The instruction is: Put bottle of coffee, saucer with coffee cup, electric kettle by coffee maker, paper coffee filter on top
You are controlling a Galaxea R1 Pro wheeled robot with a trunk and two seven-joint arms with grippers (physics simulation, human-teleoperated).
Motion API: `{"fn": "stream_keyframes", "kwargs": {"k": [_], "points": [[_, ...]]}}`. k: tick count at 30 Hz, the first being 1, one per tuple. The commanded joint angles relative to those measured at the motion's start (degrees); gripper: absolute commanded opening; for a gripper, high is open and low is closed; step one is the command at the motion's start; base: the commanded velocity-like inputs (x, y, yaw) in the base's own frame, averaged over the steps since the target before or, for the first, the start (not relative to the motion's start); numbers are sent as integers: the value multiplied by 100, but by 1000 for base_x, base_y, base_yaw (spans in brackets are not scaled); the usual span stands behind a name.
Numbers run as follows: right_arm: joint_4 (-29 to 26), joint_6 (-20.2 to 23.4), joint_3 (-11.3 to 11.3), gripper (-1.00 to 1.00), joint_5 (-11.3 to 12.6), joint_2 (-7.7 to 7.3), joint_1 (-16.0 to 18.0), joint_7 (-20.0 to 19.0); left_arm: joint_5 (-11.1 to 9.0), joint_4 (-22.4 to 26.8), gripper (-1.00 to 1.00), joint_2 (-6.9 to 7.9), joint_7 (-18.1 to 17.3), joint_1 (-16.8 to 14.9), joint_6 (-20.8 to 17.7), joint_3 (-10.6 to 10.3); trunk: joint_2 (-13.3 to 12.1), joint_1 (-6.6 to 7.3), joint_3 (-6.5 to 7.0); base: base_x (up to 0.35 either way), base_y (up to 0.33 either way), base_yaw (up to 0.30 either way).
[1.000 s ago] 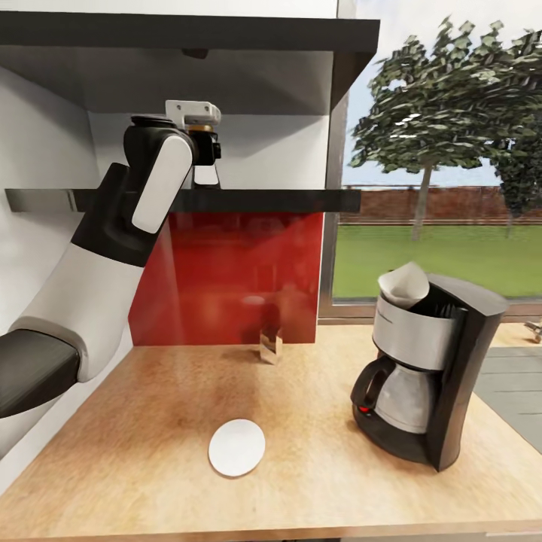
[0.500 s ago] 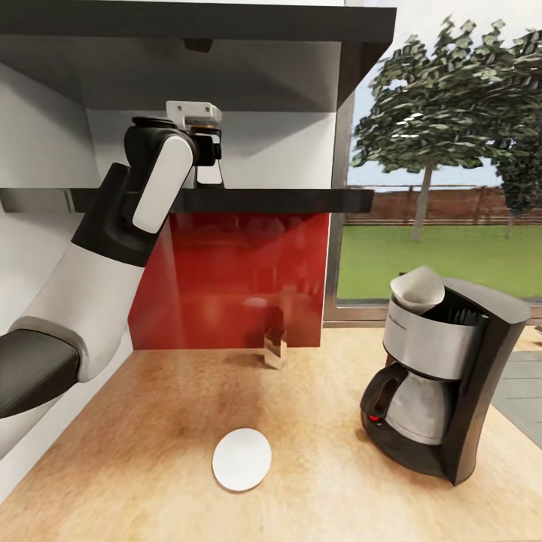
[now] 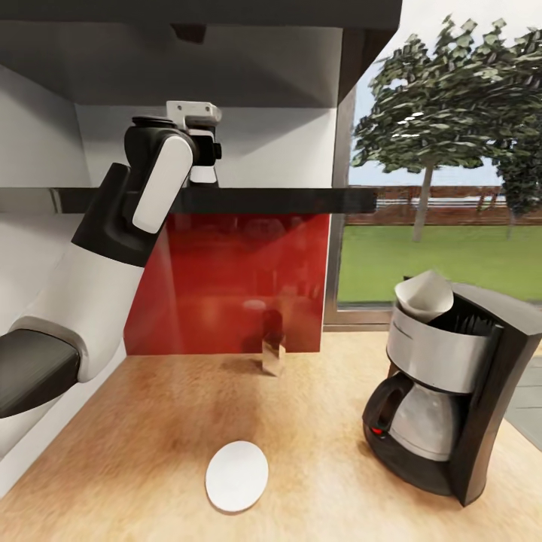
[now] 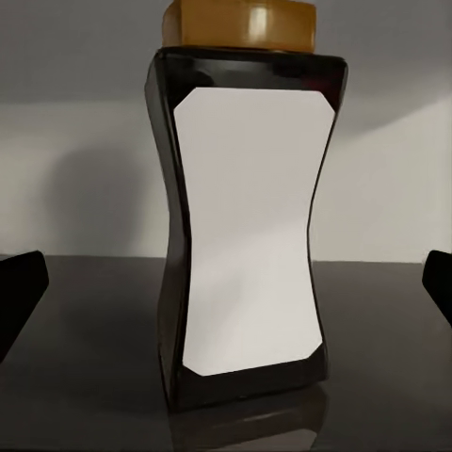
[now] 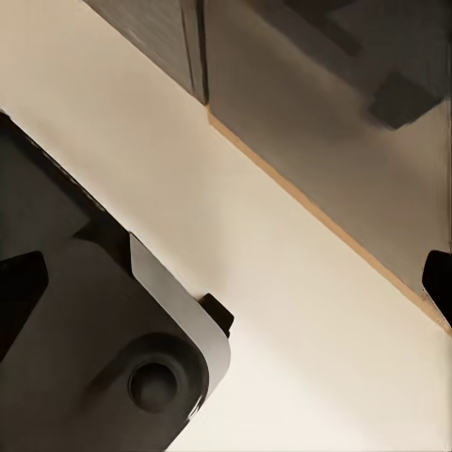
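A dark coffee bottle (image 4: 250, 235) with a white label and an amber lid stands upright on the dark kitchen shelf (image 4: 85, 377). My left gripper (image 4: 226, 287) is open, one fingertip on each side of the bottle and apart from it. In the head view the left gripper (image 3: 205, 150) is raised to the shelf (image 3: 301, 199), where the bottle (image 3: 203, 175) shows just behind it. The coffee maker (image 3: 452, 391) stands on the countertop (image 3: 150, 421) at the right, with a paper filter (image 3: 425, 295) in its top. A white saucer (image 3: 237, 476) lies at the front middle. My right gripper (image 5: 226, 282) is open and holds nothing.
A small glass-like object (image 3: 271, 355) stands by the red backsplash (image 3: 226, 286). An upper shelf (image 3: 188, 45) hangs close over the left arm. A window (image 3: 444, 150) is at the right. The right wrist view looks down on pale floor (image 5: 282, 282) and part of the robot's base (image 5: 85, 377).
The whole head view has shifted: the coffee maker and counter sit lower and further right in the picture, so the camera moved. The left gripper stays at the bottle, still open.
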State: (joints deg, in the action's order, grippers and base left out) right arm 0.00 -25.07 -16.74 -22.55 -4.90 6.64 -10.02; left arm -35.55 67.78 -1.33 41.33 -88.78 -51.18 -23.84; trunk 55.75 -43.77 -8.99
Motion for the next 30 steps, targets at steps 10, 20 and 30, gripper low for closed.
{"fn": "stream_keyframes", "kwargs": {"k": [10, 20, 30], "points": [[0, -16, -22, 100, 23, -2, 4, -22, -58, 1, 100, 1, 59, -7, -6, -7, 6, -3, -9, 53, 0, 0], [0, -16, -21, 100, 27, -2, 4, -21, -58, 11, 100, 1, 59, -7, -9, -7, 6, -3, -9, 116, 0, 0], [0, -16, -21, 100, 28, -2, 4, -20, -58, 12, 100, 9, 59, -7, -10, -7, 6, -3, -9, 23, 0, 0]]}}
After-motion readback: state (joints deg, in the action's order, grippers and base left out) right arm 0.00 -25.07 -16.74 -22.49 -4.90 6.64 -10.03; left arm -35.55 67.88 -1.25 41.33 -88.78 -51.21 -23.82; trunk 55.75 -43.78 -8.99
